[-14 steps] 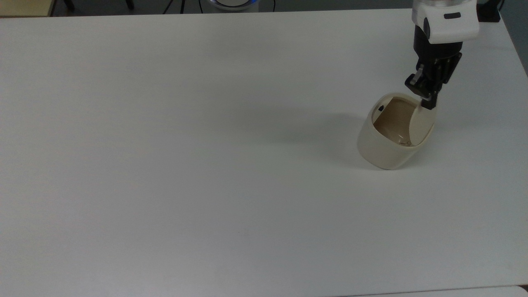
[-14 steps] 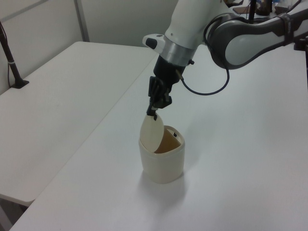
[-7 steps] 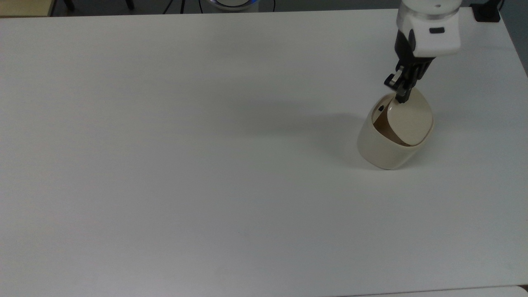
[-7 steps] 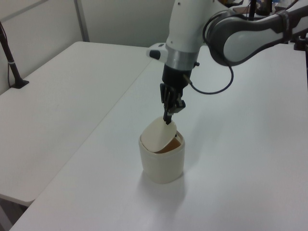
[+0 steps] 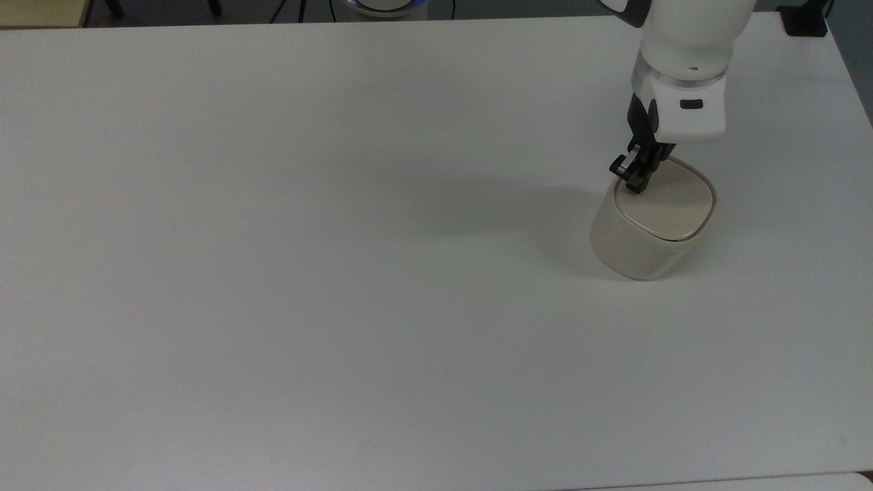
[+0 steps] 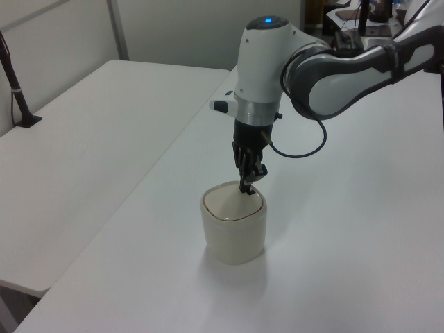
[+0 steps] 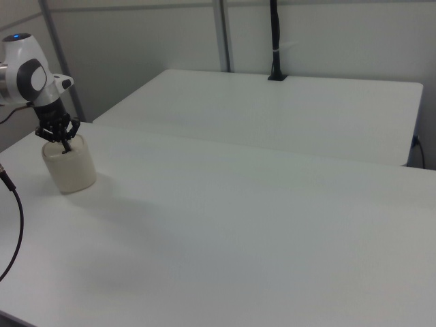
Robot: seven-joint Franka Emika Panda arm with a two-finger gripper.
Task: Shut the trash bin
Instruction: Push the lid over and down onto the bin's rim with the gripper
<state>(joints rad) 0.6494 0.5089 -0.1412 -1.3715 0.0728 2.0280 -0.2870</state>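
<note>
The trash bin (image 5: 644, 228) stands upright on the white counter (image 5: 307, 273), far over toward the top view's right, with its lid (image 5: 667, 204) lying flat across the rim. The hand (image 5: 638, 183) comes down from straight above and meets the lid at the corner toward the top view's upper left, so any last press goes straight down there. Its fingers look drawn nearly together and seem to hold nothing, though whether the tips merely rest on the lid or bear down on it I cannot tell.
</note>
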